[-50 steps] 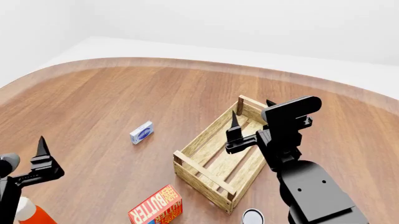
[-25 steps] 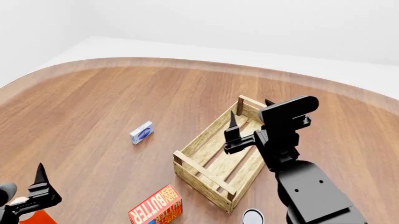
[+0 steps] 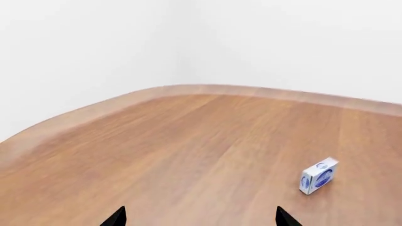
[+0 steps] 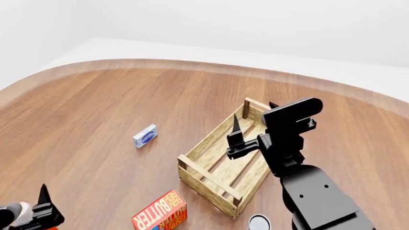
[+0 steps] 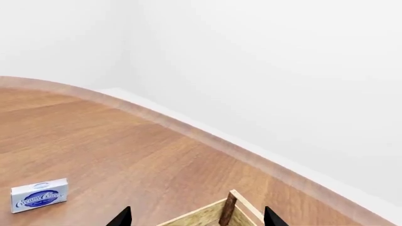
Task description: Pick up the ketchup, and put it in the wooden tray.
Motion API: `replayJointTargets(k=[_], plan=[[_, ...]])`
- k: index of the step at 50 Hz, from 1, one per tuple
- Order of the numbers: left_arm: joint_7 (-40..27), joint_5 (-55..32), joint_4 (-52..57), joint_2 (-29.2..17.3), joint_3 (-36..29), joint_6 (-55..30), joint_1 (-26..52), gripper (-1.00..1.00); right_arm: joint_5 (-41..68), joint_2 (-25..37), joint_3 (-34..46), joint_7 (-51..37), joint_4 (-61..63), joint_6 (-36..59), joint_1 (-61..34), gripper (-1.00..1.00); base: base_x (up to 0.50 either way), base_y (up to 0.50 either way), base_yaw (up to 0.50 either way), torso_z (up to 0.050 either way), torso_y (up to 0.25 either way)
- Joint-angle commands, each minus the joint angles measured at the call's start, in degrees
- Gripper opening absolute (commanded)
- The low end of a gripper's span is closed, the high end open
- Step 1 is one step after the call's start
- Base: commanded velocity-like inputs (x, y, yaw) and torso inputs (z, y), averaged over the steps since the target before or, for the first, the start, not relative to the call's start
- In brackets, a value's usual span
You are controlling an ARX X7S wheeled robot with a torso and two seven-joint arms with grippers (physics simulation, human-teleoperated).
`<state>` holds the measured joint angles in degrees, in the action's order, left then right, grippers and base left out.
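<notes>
The ketchup is almost wholly hidden: only a whitish bit point(image 4: 24, 211), perhaps its cap, and an orange sliver show at the head view's bottom left edge, right beside my left gripper point(image 4: 39, 207). It does not show in the left wrist view, where my left gripper point(image 3: 199, 219) is open with bare tabletop between its tips. The wooden tray point(image 4: 206, 148) is a light slatted crate at centre right. My right gripper point(image 4: 255, 114) hovers open and empty over the tray's far end. In the right wrist view the gripper point(image 5: 196, 219) frames a corner post of the tray point(image 5: 229, 210).
A small blue-and-white box point(image 4: 145, 136) lies on the table left of the tray; it also shows in both wrist views point(image 3: 319, 175) point(image 5: 39, 195). A red-orange butter box point(image 4: 160, 213) and a round can point(image 4: 259, 223) sit near the tray's front end. The table's curved edge point(image 4: 191, 63) runs behind.
My left gripper has sunk toward the head view's bottom left corner, and the ketchup's orange body has gone almost out of sight. My right gripper has drifted slightly left over the tray.
</notes>
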<state>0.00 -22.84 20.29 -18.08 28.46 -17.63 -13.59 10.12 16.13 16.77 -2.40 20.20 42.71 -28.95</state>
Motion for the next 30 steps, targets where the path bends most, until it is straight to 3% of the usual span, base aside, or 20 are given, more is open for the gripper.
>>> replayJointTargets(k=[1,30], plan=[[0.2,1.0,-2.4,0.4,-0.1,2.0,-0.4,1.0,0.1,0.0,0.5,-0.3,0.3,0.4,-0.2,1.0,0.0,0.0,0.0,0.0,0.0],[-0.2,1.9,-5.6,0.3,-0.4,3.8,0.4,1.0,0.6,0.1,1.0,-0.8,-0.2,0.2,-0.4,1.0,0.0,0.0,0.0,0.0,0.0]])
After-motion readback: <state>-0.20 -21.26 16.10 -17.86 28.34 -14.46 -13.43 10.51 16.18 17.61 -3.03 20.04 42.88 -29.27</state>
